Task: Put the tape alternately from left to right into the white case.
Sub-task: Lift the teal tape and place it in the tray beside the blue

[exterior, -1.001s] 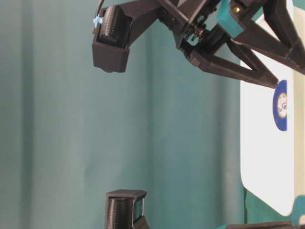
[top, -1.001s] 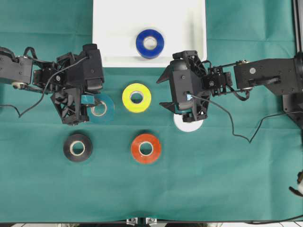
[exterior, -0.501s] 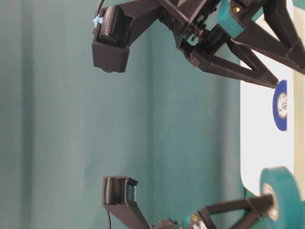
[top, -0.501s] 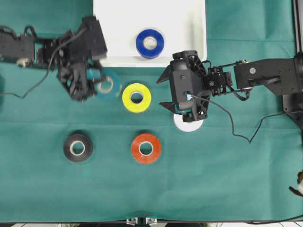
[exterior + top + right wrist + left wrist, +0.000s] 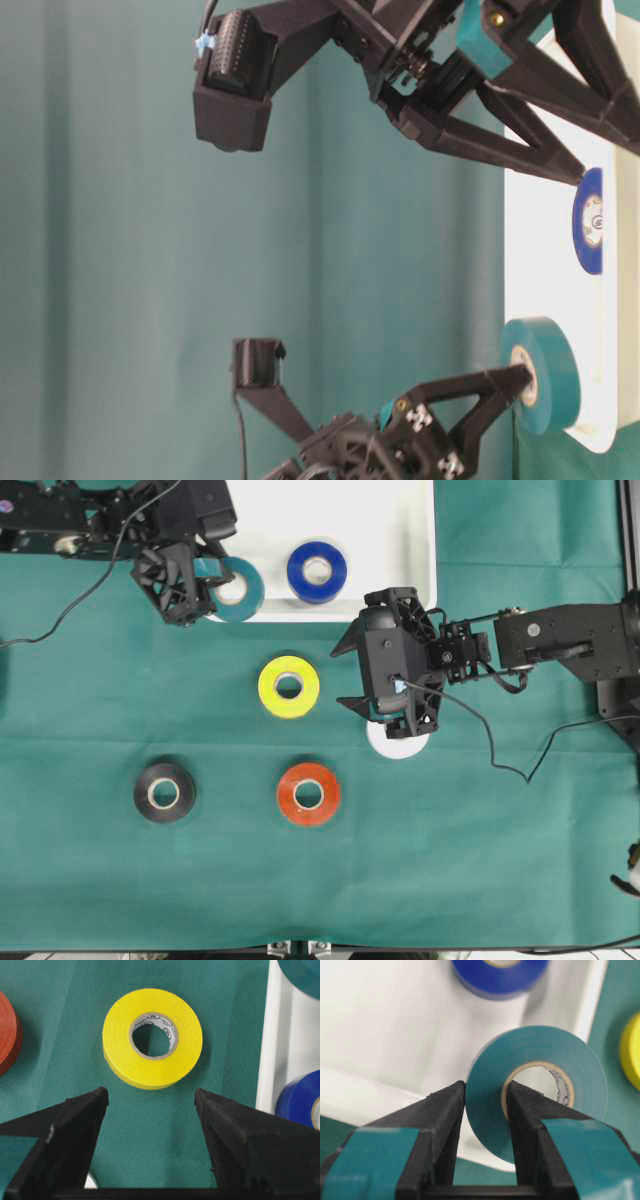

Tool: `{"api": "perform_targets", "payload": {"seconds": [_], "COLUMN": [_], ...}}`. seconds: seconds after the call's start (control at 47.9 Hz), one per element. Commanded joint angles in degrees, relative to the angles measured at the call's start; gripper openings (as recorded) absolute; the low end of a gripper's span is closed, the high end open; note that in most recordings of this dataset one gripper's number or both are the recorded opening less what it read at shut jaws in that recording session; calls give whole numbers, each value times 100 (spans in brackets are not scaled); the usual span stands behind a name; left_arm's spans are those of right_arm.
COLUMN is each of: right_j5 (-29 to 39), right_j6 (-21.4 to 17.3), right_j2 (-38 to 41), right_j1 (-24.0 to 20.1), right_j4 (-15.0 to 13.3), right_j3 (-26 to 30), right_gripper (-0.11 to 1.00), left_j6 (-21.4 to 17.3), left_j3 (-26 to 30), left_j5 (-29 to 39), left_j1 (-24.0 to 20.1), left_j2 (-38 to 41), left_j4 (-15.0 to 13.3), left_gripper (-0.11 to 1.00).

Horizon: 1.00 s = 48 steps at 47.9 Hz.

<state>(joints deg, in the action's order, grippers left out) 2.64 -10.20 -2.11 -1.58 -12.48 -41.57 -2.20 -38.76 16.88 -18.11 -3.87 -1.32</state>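
White roll (image 5: pixel 398 742) mostly under right claw (image 5: pixel 352 673)

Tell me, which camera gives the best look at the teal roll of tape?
The left wrist view: the teal roll fills it, with the left claw pinching its wall. Overhead it is small at the white case's corner. Table-level shows it side-on, and the right wrist view shows only a sliver.

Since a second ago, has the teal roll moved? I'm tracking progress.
Yes. The teal roll, gripped by the left gripper, went from beside the yellow roll to the white case edge.
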Motion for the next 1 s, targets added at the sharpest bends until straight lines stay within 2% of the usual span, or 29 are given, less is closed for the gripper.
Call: {"api": "perform_targets", "payload": {"seconds": [0.0,0.48,0.98], "right_j5": [-62,-62,-53], "right_j6": [-9,-9,-9], "right_j2": [-141,-141,-141], "right_j1": [-26,-53,-53], "right_j4": [0,0,9], "right_j3": [53,53,53], "right_gripper": [78,78,78], "left_j6": [-53,-826,-905], "left_j3": [176,387,360], "left_j5": [-53,-53,-53], "left_j1": [-79,-360,-352], "left_j2": [88,519,483], "left_j4": [9,9,9], "left_gripper": [-4,-4,-2]}}
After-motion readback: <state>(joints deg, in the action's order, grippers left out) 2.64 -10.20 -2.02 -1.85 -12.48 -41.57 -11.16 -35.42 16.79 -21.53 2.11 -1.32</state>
